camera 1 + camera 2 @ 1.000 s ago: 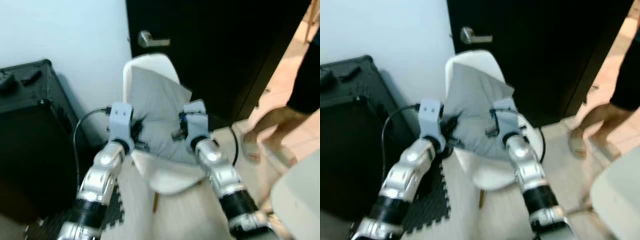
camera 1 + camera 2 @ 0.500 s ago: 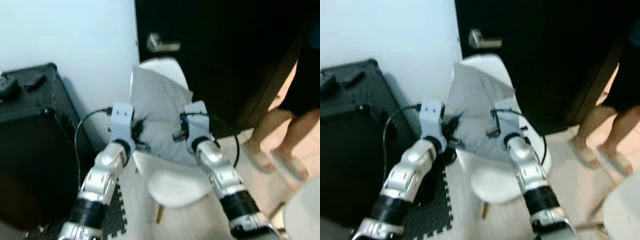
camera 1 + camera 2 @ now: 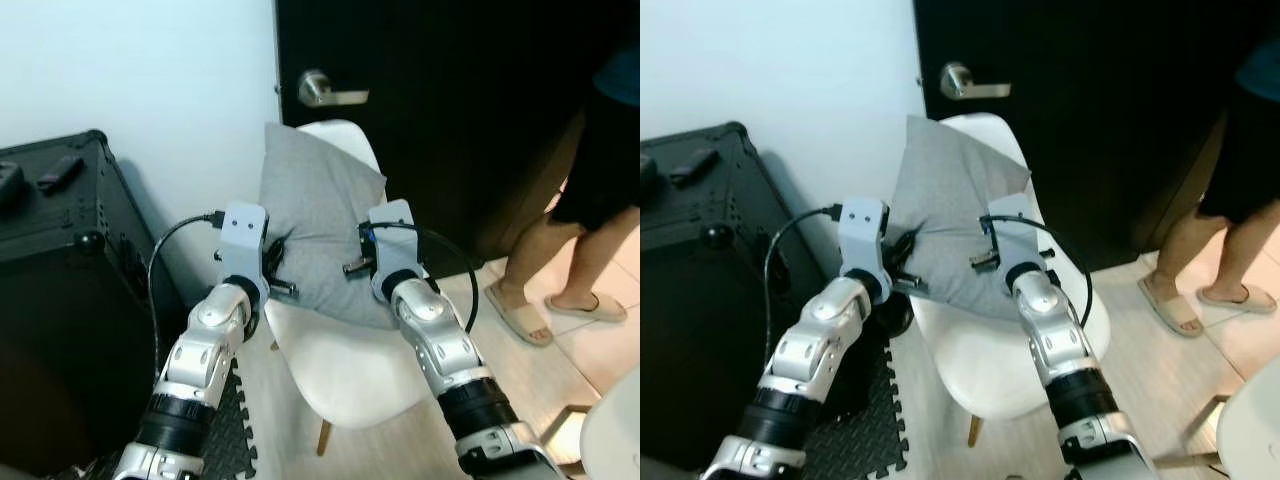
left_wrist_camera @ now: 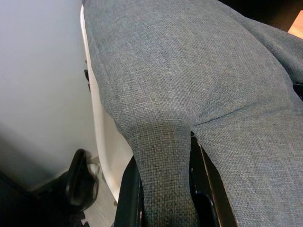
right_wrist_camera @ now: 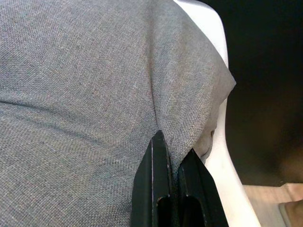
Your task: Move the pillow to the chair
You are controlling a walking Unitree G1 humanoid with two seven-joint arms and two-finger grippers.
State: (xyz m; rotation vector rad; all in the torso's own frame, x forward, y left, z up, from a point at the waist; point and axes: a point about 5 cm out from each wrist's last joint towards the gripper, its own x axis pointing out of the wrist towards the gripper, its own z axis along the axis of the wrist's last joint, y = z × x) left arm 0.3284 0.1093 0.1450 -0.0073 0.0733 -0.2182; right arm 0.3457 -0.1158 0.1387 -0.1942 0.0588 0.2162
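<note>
Pinching a fold of grey cloth, the left gripper (image 4: 163, 189) has its two black fingers closed on the near lower edge of the pillow (image 3: 320, 225), the fabric bunched into a ridge between them; the right gripper (image 5: 173, 189) has its fingers drawn narrow on a crease of the same pillow, near the corner that shows against the chair's white rim; so both grippers hold the pillow, one at each side of its lower part.

Outward from the grippers, the pillow hangs in front of and above the chair (image 3: 345, 375), not yet resting on it; its long axis runs outward, tilted back toward the door (image 3: 450, 120) behind the chair, with one upper corner pointing up beside the door handle (image 3: 325, 90).

The step in hand looks like the placing itself, not yet finished; the next move probably calls for both grippers to bring the pillow over the seat and lower it there, and only then to open and draw back from the chair without dragging the cloth, since a snagged fold could pull the pillow forward off the seat.

Beside the chair, on the robot's left, stands a black case (image 3: 60, 290); on the chair's other side a person's legs (image 3: 560, 260) in sandals stand on the floor.
</note>
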